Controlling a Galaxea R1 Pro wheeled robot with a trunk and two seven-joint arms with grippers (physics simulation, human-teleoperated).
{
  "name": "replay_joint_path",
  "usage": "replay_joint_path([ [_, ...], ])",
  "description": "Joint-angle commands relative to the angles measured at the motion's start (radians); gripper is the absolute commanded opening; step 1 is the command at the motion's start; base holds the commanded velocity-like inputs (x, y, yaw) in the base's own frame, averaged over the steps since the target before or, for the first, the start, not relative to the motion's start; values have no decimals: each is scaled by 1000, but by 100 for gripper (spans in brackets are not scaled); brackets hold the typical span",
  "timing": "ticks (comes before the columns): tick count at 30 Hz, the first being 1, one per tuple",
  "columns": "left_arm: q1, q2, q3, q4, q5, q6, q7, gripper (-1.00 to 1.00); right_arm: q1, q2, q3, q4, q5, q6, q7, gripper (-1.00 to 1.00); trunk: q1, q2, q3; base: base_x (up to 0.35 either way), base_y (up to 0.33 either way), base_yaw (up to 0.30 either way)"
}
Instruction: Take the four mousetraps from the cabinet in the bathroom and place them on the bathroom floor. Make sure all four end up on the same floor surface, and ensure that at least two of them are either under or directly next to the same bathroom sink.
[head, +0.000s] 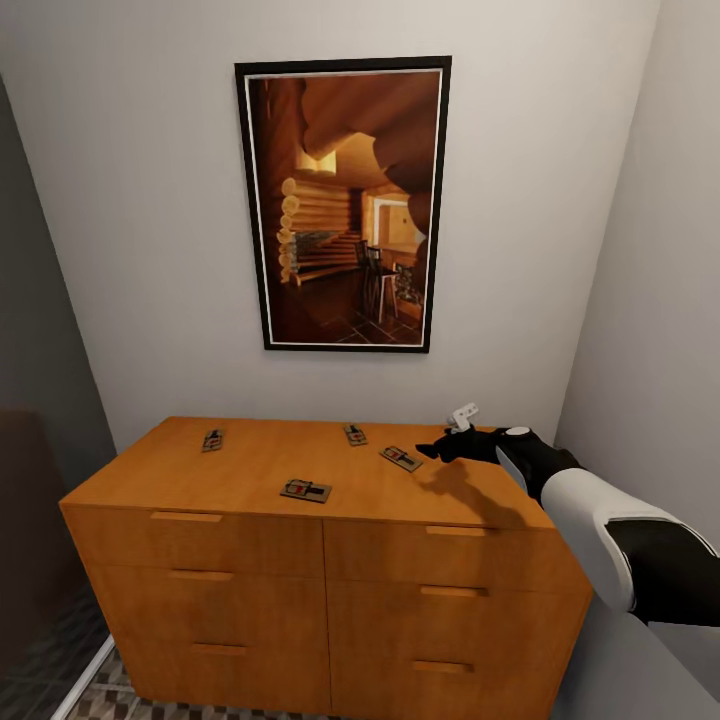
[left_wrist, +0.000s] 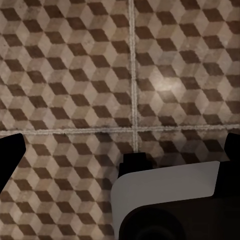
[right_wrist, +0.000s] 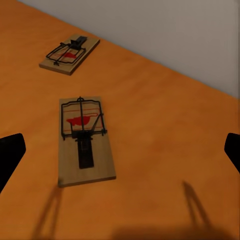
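Overhead, from the head view, all four mousetraps lie on the flat top of the cabinet (head: 250, 470): one at the back left (head: 212, 439), one near the front edge (head: 305, 490), one at the back middle (head: 355, 434), and the nearest trap (head: 401, 458) just beside the right claw (head: 440, 450), which hovers low over the top's right end. That trap lies to the claw's left, so the right arm is plainly the nearer one.

Next, the left wrist view looks down on the bathroom floor (left_wrist: 65, 70); the left claw's dark tips sit wide apart at the frame edges, holding nothing.

Lastly, the right wrist view shows the nearest trap (right_wrist: 84, 141) ahead between spread, empty fingers (right_wrist: 10, 155), its long axis running roughly along the approach, with another trap (right_wrist: 70, 53) beyond.
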Motion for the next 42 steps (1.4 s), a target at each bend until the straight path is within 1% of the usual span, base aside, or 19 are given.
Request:
replay_joint_path([
  [1,0,1,-5,-2,1,4,0,100,0,0,6,-2,-2,7,2,100,0,-1,-1,0,0,0],
  [16,0,1,-5,-1,1,4,0,100,0,6,7,-3,2,6,2,100,0,-1,-1,0,0,0],
  [23,0,1,-5,-1,2,4,0,100,-1,18,8,-2,15,5,5,100,0,-1,-1,0,0,0],
  [29,0,1,-5,-2,1,4,0,100,-1,26,8,-1,42,4,7,100,0,-1,-1,0,0,0],
  [31,0,1,-5,-2,1,4,0,100,0,28,8,-1,56,4,8,100,0,-1,-1,0,0,0],
  [32,0,1,-5,-2,1,4,0,100,-1,33,8,-1,73,4,9,100,0,-1,-1,0,0,0],
  [35,0,1,-5,-2,0,4,0,100,0,41,8,1,95,3,9,100,0,-1,-1,0,0,0],
  [42,-1,1,-5,-2,0,4,0,100,0,46,8,7,116,0,11,100,0,-1,-1,0,0,0],
])
